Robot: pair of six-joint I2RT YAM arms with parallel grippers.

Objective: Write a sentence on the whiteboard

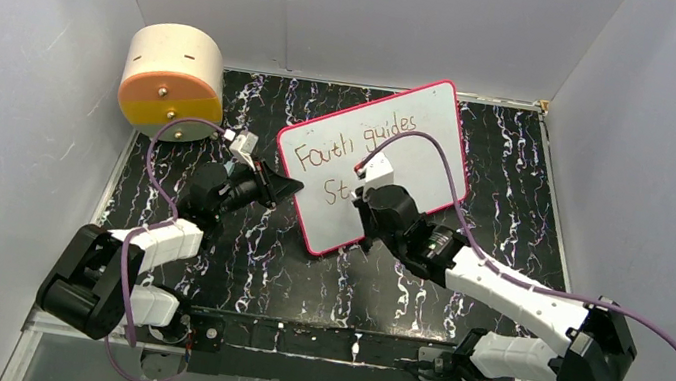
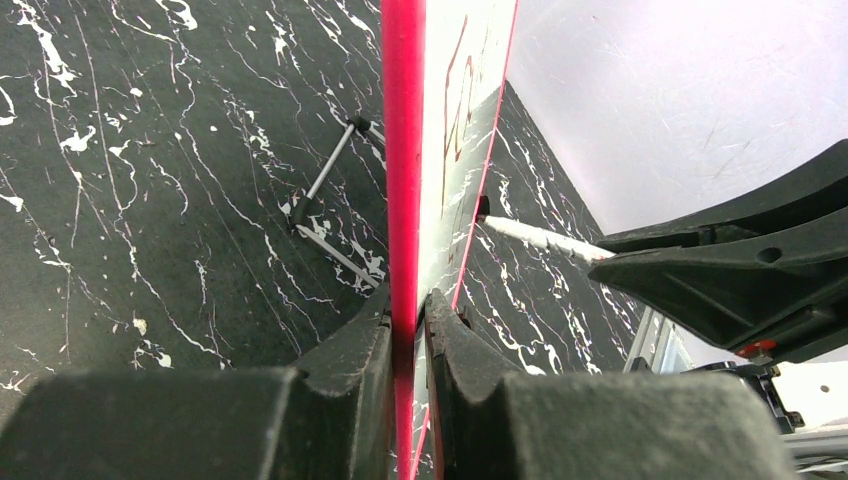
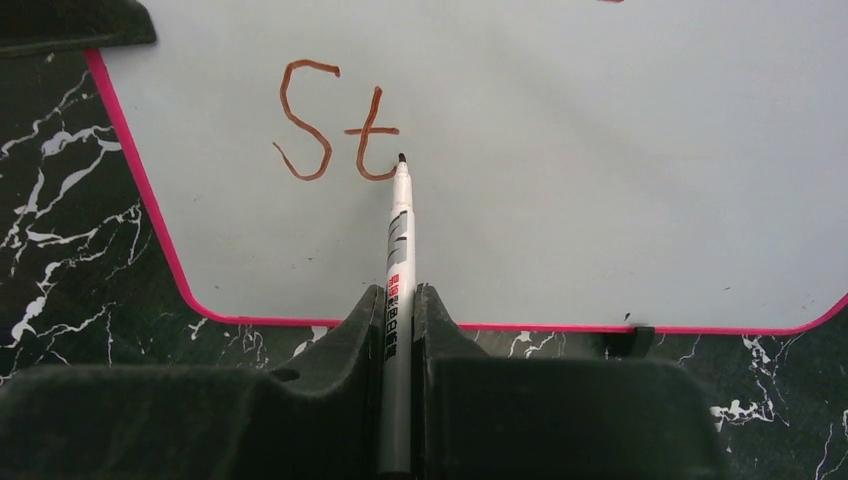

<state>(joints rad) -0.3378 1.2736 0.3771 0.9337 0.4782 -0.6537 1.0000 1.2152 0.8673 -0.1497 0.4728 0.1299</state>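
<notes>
Now, the left end effector (image 2: 408, 315) pinches the whiteboard (image 3: 600, 150) edge and the right end effector (image 3: 398, 305) clamps the marker (image 3: 399, 230); any board slip could skew the sentence (image 3: 372, 131).

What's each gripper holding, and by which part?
The left gripper clamps the whiteboard by its pink-framed edge; the right gripper grips the marker by its barrel.

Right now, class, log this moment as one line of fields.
left gripper: jaws shut on whiteboard edge | right gripper: jaws shut on marker | marker tip: at "St" | sentence: unfinished

Round tan-and-orange drum (image 1: 171, 80) at far-left corner of black white-veined tabletop (image 1: 518, 177)
</notes>
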